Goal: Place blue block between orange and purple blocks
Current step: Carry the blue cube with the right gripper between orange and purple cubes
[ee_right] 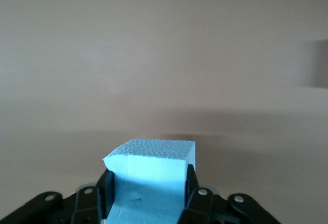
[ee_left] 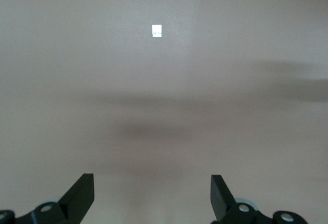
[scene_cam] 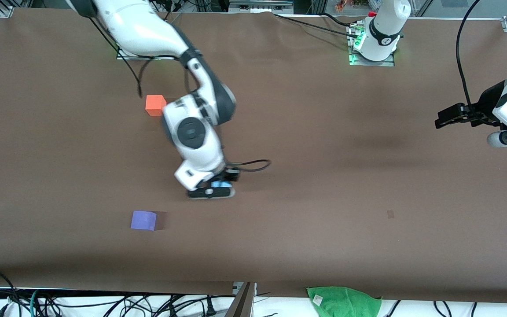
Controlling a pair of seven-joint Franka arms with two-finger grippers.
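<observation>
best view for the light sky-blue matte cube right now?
Right wrist view: the light sky-blue matte cube fills the foreground, clamped in the right hand. Front view shows only a blue sliver under that hand. Left wrist view shows none.

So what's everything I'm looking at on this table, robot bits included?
blue block: one, light sky-blue, held in the right gripper above the bare table
orange block: one, bright orange, on the table toward the right arm's end, farther from the front camera than the purple one
purple block: one, violet-purple, on the table, nearer the front camera
green cloth: one, green, at the table edge nearest the front camera
table: one, brown
right gripper: one, black, shut on the blue block
left gripper: one, black, open, waiting over the left arm's end of the table
</observation>
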